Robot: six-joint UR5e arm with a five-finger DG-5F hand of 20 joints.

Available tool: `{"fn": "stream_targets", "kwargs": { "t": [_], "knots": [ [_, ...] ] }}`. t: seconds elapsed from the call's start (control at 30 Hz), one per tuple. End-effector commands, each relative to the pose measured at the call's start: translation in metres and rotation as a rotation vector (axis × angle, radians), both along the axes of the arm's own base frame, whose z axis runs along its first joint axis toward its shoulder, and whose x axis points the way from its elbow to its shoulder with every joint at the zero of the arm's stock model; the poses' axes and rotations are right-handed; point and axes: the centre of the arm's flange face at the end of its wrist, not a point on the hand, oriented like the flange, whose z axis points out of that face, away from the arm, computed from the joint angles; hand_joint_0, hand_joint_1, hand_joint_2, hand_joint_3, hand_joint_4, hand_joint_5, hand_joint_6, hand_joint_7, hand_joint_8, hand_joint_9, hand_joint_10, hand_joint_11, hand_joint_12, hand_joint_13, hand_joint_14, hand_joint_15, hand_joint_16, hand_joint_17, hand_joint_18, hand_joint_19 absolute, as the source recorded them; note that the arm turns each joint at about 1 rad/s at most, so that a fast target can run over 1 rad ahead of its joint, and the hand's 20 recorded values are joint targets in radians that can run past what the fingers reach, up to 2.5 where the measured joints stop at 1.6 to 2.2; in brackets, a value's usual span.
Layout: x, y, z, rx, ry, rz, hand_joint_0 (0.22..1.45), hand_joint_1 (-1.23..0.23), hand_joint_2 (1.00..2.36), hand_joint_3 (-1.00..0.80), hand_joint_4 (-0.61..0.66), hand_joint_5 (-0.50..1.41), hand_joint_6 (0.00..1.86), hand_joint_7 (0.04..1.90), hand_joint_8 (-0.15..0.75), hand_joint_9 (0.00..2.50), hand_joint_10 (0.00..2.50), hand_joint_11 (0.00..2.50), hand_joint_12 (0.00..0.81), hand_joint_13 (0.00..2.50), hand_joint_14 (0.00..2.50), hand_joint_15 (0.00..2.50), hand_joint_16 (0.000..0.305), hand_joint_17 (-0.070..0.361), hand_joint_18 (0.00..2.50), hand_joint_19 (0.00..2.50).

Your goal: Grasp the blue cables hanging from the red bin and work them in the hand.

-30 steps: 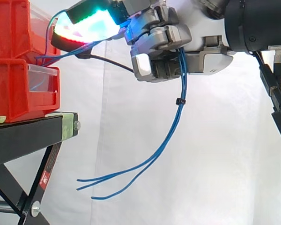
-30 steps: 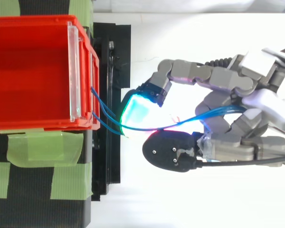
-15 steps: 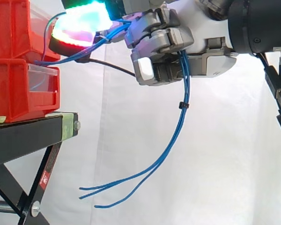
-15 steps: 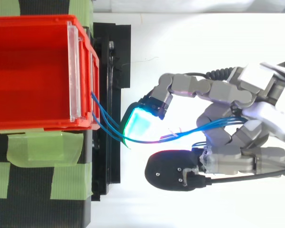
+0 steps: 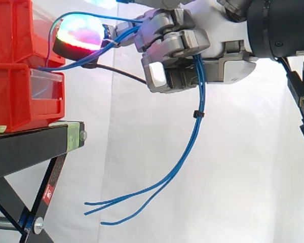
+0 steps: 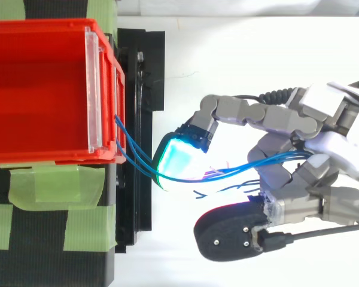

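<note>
Thin blue cables (image 5: pixel 197 96) come out of the front of the lower red bin, rise to my hand (image 5: pixel 223 55) and run through its curled fingers. Below the hand they hang in a long curve, bound by a small black tie, and their loose ends trail low to the left. In the top view the cables (image 6: pixel 251 163) cross from the red bin (image 6: pixel 48 156) over a glowing fingertip (image 6: pixel 178 160) into the hand (image 6: pixel 323 140). A black-backed finger (image 6: pixel 233 236) stands apart from that glowing pad.
The lower red bin (image 5: pixel 20 96) with a clear front plate sits under the upper one, on a black stand (image 5: pixel 35 142) patched with green tape (image 6: pixel 54 185). A white curtain hangs behind, and open space lies below the hand beside the stand's leg.
The black-backed finger has swung away from the glowing fingertip. The other glowing pad rose out of the side view's top. The cables stay in the hand; their loose ends swayed slightly.
</note>
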Motion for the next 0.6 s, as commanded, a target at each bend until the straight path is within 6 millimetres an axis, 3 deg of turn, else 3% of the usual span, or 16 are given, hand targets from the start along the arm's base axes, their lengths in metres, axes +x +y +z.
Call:
{"fn": "stream_targets", "kwargs": {
  "t": [0.0, 0.23, 0.57],
  "knots": [
    [0.0001, 0.0000, 0.0000, 0.000, 0.000, 0.000, 0.78, -0.63, 1.01, -0.82, 0.29, 0.26, 0.10, 1.40, 0.350, 1.60, 2.50, 2.50, 0.470, 1.75, 2.50, 1.46, 0.186, 0.139, 2.48, 0.56],
    [-0.0003, -0.0001, 0.0008, -0.001, 0.000, 0.000, 0.79, -0.61, 1.00, -0.90, 0.28, 0.29, 0.27, 1.36, 0.350, 1.60, 2.50, 2.50, 0.470, 1.75, 2.50, 1.46, 0.186, 0.139, 2.48, 0.56],
    [-0.0004, -0.0004, 0.0008, -0.001, 0.000, -0.003, 0.88, -0.64, 1.01, -0.84, 0.24, 0.37, 0.35, 1.35, 0.350, 1.60, 2.50, 2.50, 0.470, 1.75, 2.50, 1.46, 0.186, 0.139, 2.48, 0.56]
  ]
}}
